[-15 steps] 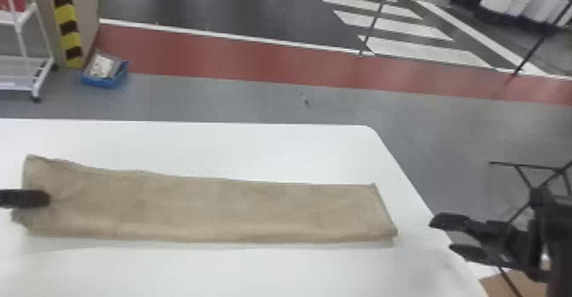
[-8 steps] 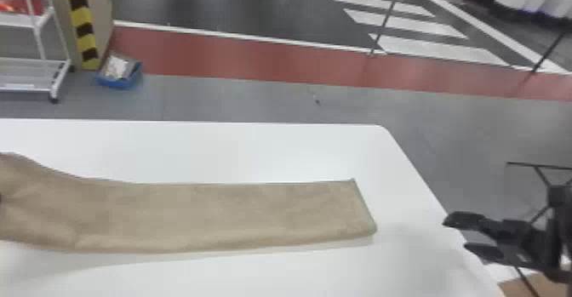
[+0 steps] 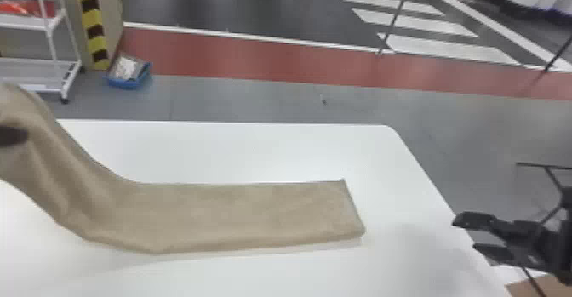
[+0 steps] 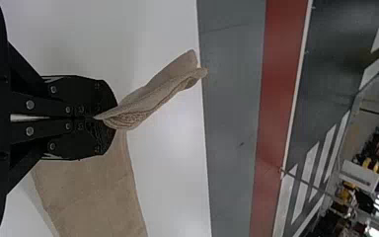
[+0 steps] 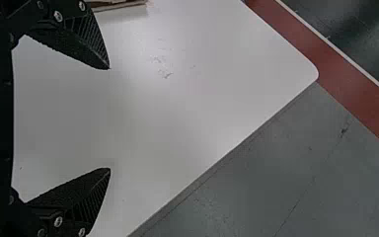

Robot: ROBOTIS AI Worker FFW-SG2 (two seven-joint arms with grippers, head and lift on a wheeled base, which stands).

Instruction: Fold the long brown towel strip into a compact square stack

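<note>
At the head view's left edge my left gripper (image 3: 13,136) holds up one end of the brown towel (image 3: 238,215); the strip slopes down from there and lies flat on the white table toward the right. In the left wrist view, that gripper (image 4: 103,117) is shut on the towel (image 4: 91,197), whose pinched end sticks out past the fingertips. My right gripper (image 3: 464,234) stands open over the table's right edge, apart from the towel. In the right wrist view, the right gripper (image 5: 109,118) has bare tabletop between its spread fingers.
The white table (image 3: 238,147) has a rounded far right corner. Beyond it on the floor are a blue bin (image 3: 129,75) and a white wheeled rack (image 3: 51,77). A black stand (image 3: 561,198) is behind the right arm.
The towel's left end has been lifted off the table with my left gripper, bending the strip upward. Its flat right end has shifted left. In the head view, the background has moved slightly right.
</note>
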